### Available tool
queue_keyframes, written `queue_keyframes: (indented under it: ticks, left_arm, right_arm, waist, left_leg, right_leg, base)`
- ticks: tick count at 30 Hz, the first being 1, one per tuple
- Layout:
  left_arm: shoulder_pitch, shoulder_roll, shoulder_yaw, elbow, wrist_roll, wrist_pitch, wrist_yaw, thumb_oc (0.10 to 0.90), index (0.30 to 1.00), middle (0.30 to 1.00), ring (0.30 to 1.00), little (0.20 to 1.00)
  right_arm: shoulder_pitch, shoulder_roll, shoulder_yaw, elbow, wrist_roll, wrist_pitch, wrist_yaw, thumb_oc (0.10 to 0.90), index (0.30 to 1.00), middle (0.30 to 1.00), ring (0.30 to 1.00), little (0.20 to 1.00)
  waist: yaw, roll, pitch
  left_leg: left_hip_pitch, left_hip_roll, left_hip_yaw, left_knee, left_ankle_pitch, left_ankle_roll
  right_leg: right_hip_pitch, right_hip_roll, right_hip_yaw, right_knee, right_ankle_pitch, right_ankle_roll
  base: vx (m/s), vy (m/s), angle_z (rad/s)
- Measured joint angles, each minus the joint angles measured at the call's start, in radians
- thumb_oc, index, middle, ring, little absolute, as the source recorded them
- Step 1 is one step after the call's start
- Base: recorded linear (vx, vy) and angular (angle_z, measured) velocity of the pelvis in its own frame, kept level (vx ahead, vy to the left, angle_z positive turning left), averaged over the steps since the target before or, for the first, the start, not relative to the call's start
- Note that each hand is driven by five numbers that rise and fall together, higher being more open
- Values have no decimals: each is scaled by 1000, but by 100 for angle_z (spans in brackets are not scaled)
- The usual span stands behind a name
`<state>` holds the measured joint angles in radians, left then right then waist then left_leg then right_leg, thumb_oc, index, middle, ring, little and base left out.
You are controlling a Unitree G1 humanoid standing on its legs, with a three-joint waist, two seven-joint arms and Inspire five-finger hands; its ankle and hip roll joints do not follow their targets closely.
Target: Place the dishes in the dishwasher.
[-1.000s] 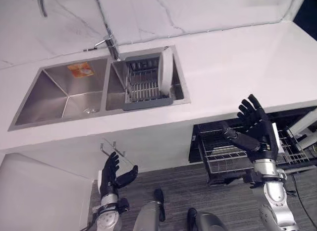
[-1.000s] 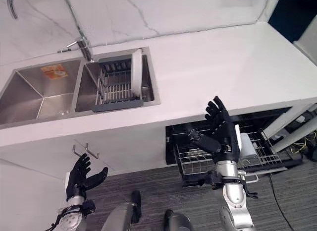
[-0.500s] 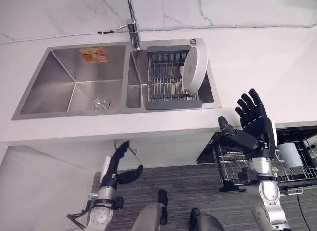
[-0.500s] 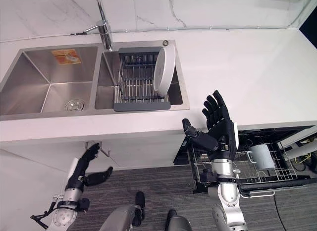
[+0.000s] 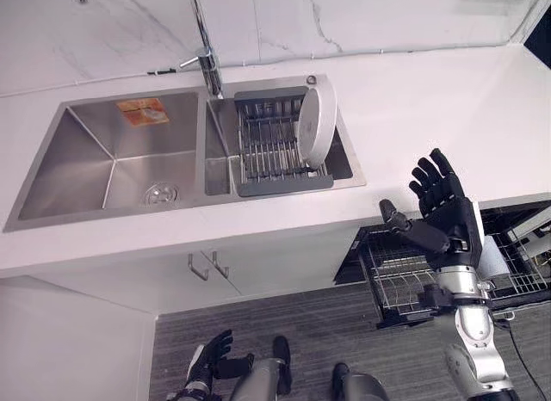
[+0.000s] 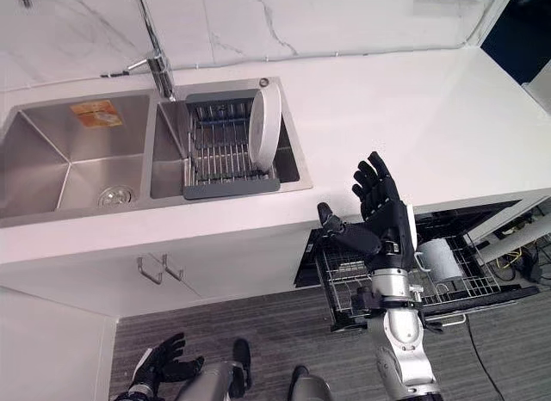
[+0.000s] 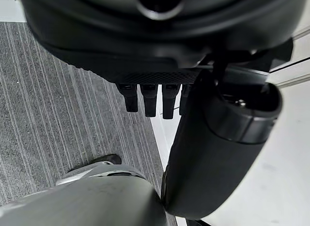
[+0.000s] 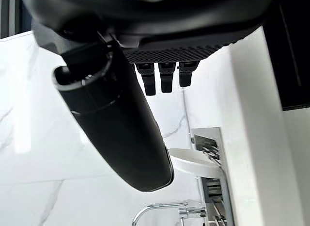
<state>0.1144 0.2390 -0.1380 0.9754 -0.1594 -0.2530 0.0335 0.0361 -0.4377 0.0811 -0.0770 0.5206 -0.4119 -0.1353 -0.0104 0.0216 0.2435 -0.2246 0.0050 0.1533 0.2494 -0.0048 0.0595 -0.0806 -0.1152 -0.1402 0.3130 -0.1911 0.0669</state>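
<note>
**Plate up-left of the raised right hand**

Nearest us, bottom left of frame, our left hand [image 5: 209, 364] hangs low by the floor, fingers relaxed, holding nothing. Lower right, our right hand [image 5: 442, 213] is raised before the desk [image 5: 430, 108] edge, fingers [image 5: 430, 175] spread apart, empty; the dishwasher rack [image 5: 405, 276] sits pulled out behind it. Farther, upper centre, the white plate [image 5: 317, 122] stands on edge in the sink's drying rack [image 5: 274, 147], up-left of the right fingers. We judge the right hand nearer.

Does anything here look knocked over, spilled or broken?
Nothing stands out. A white plate stands on edge in the drying rack inside the sink, and a mug sits in the pulled-out dishwasher rack.
</note>
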Motion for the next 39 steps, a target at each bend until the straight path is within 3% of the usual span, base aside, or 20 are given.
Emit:
queue_keyframes:
  ticks: [5,7,12,23,30,39]
  left_arm:
    - [-33,-23,29,38,-19,74,-1,800,900,900,900,900]
    - [-60,-26,42,57,-33,131,-1,800,900,900,900,900]
    - [-81,-27,54,82,-34,182,-1,800,900,900,900,900]
    - [-103,-24,53,97,-35,222,0,800,900,900,900,900]
    - [-103,-23,53,104,-70,233,0,800,900,900,900,900]
    - [-104,-21,62,102,-70,241,-1,800,900,900,900,900]
  right_arm:
    - [-13,-14,-25,-9,39,42,-4,800,900,900,900,900]
    - [-36,-24,-24,-9,67,90,2,800,900,900,900,900]
    - [-116,-28,-20,-9,98,154,1,800,900,900,900,900]
    - [-285,-33,-16,0,190,272,-75,800,900,900,900,900]
    - [-358,-44,-15,105,190,346,-126,800,900,900,900,900]
    - [-384,-44,-13,221,199,374,-154,800,900,900,900,900]
  waist:
    - [10,6,-14]
    - [15,8,-17]
    - [19,3,-35]
    - [48,-9,-55]
    - [53,-8,-55]
    - [82,-8,-55]
  left_leg:
    - [0,2,-5,3,0,-1]
    - [1,-1,-20,9,0,-2]
    - [0,-3,-34,12,1,-4]
    - [1,-7,-52,19,1,-3]
    - [1,-6,-55,19,1,-4]
    - [0,-6,-61,18,3,-6]
  right_leg:
    - [4,3,-4,1,-3,-9]
    - [17,3,-17,2,-3,-9]
    - [24,2,-33,2,-5,-10]
    - [38,-1,-56,4,-12,-10]
    - [37,-1,-61,8,-13,-9]
    - [36,-1,-67,13,-19,-10]
  base:
    - [26,-18,2]
    - [57,-26,16]
    - [53,-21,10]
    - [73,-12,6]
    - [62,-38,1]
    - [34,-35,2]
